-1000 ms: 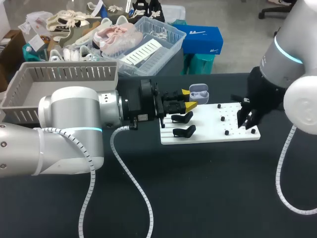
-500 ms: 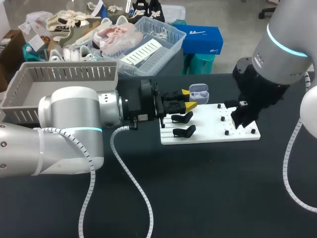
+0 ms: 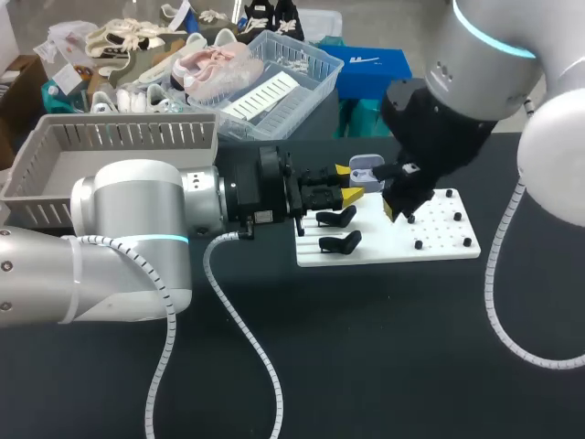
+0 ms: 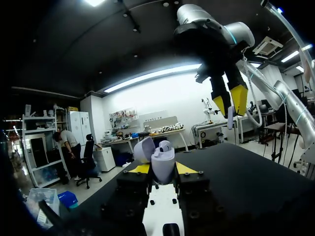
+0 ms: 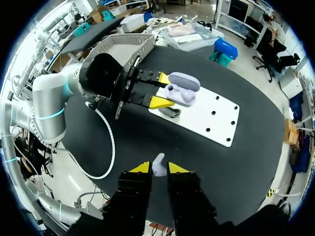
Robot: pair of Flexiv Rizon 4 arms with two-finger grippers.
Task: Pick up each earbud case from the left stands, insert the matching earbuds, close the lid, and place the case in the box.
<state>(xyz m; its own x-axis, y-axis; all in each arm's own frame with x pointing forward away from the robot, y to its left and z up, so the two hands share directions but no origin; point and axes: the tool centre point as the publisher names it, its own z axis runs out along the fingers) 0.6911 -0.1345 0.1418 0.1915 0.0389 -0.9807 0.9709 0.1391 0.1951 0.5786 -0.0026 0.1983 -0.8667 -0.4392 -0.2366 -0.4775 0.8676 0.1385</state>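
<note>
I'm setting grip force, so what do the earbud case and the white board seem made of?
The case looks like smooth lilac plastic with a soft sheen, going by the highlights on its rounded shell. The board looks like rigid matte white plastic or painted panel, flat and glare-free; I cannot tell which.

You have a black table with a white board lying flat on it, toward the far edge.
</note>
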